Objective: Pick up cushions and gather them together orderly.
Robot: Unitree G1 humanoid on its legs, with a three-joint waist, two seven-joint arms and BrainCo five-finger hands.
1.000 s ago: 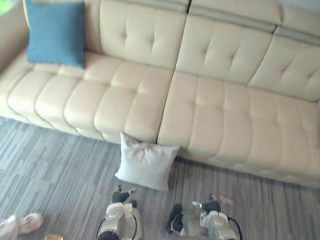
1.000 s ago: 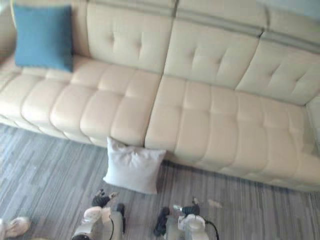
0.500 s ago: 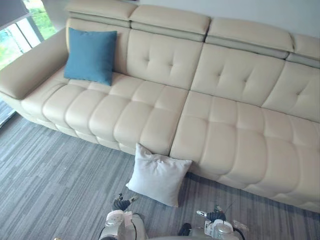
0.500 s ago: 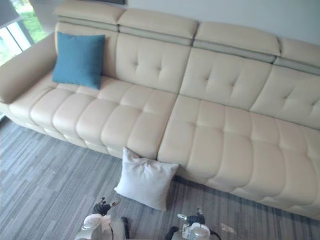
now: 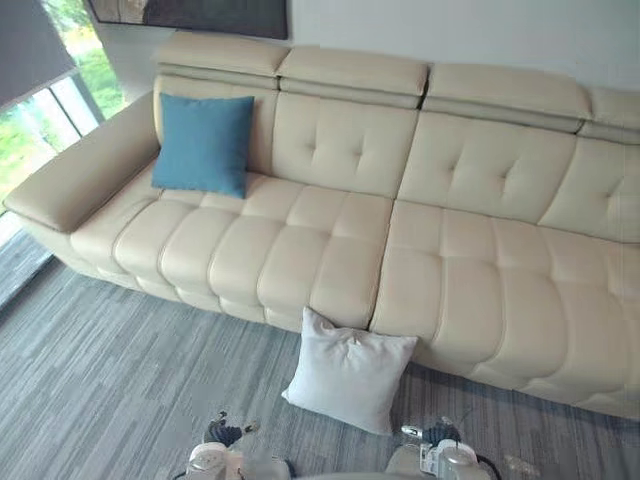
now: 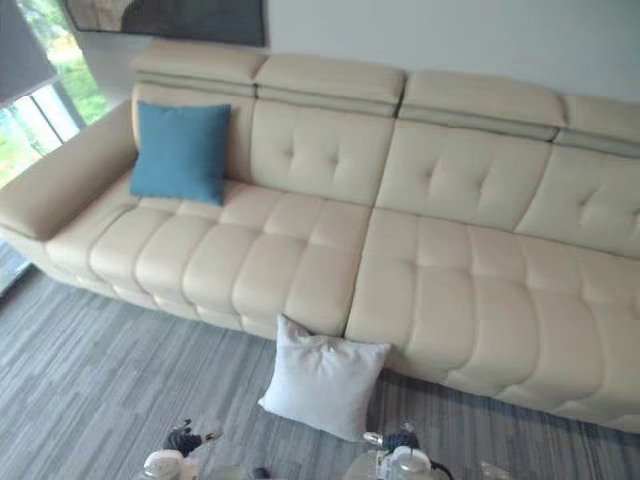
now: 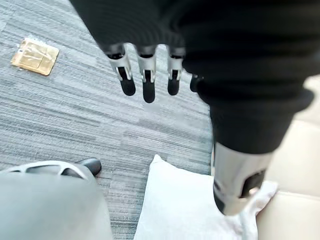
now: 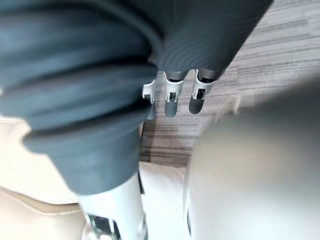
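Item: white cushion [image 5: 350,372], square, lying on the grey carpet [image 5: 110,390] at lower centre of the eye view, its upper edge leaning against the front of the sofa [image 5: 460,260] near the seam between two seat sections. Item: blue cushion [image 5: 205,143], upright at upper left of the frame, propped against the sofa's backrest beside the armrest, well apart from the white one. Item: left hand [image 5: 225,432], at the bottom edge left of centre, below and to the left of the white cushion and clear of it; in its wrist view the fingers [image 7: 145,80] hang straight and side by side, grasping nothing, with carpet and the white cushion past them. Item: right hand [image 5: 430,435], at the bottom edge right of centre, below the cushion's lower right corner, near it but not touching; its fingers [image 8: 170,100] are likewise straight and empty over the carpet. The white cushion sits between the two hands and above them in the frame. Also noted: a window [image 5: 40,130] at the left edge, a dark picture [image 5: 190,14] on the wall at top left, and a small gold square [image 7: 35,56] flat on the carpet.
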